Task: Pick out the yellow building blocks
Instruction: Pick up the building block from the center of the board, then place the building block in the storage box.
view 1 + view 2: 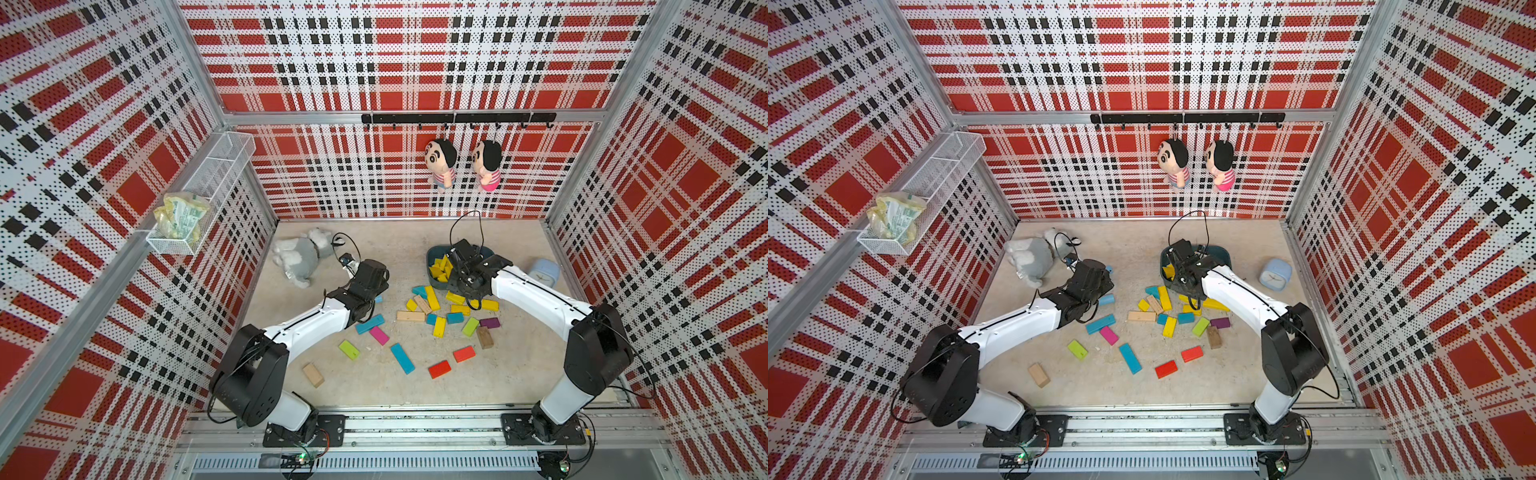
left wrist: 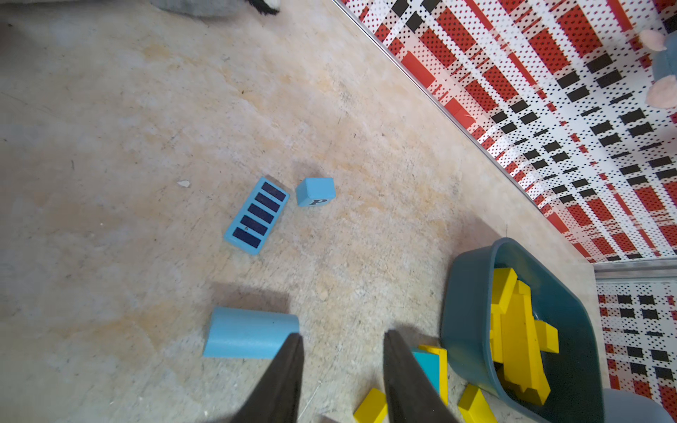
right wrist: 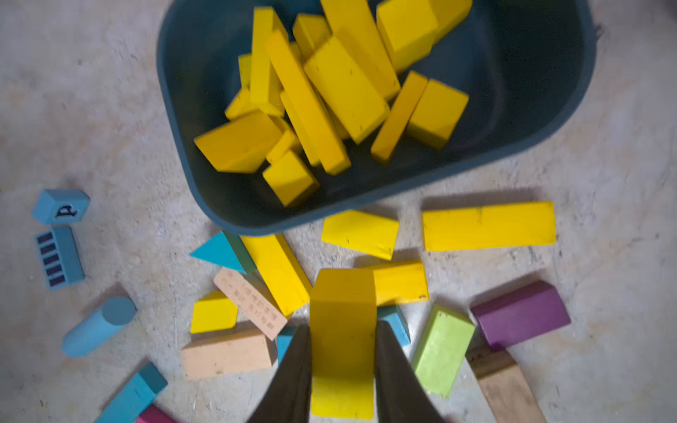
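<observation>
my right claw is clenched on a yellow block, one dark finger on each long side, and the block sticks out well past my fingertips. in the right wrist view the dark blue tub lies just beyond the block's tip. the tub already holds a heap of yellow building blocks, bars and bricks lying across one another. in a top view the tub sits in the upper middle of the frame, a little right of centre, and my right wrist covers its near side.

more yellow ones lie loose on the bench just beside the tub: a long bar, a short slab, another bar, a brick and a small piece. they are mixed in with a lime green brick, a purple block and pale wood blocks.

my left claw is released, its fingers apart with nothing between them, above bare bench. a light blue cylinder lies just beside one finger, and a striped blue block and a blue cube lie further on. in a top view my left arm reaches to the left of centre, near a grey plush dog.
</observation>
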Robot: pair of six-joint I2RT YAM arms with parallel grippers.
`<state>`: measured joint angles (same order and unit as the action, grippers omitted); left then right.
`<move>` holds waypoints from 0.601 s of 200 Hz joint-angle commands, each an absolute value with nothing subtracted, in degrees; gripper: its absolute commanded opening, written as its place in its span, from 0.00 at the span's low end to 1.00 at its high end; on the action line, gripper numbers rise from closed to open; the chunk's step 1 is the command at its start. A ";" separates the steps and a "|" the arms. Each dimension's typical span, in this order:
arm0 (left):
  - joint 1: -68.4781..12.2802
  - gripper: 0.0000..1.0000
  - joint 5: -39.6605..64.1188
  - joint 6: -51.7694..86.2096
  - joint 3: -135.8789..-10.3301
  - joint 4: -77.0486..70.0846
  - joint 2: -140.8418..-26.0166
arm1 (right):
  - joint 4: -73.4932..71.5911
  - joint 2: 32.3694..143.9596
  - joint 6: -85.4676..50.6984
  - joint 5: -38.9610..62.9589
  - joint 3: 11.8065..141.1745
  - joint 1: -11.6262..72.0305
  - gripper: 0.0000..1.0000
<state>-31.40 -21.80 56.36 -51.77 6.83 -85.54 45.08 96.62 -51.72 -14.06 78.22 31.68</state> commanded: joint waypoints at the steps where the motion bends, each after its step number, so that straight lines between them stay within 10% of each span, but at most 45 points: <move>1: -30.77 0.40 -22.58 55.33 -51.26 5.97 -84.57 | 43.86 101.01 -43.86 -15.04 84.63 28.98 0.22; 120: -29.71 0.43 -22.65 55.02 -49.19 6.33 -82.18 | 42.28 121.36 -38.99 -10.60 102.49 27.78 0.24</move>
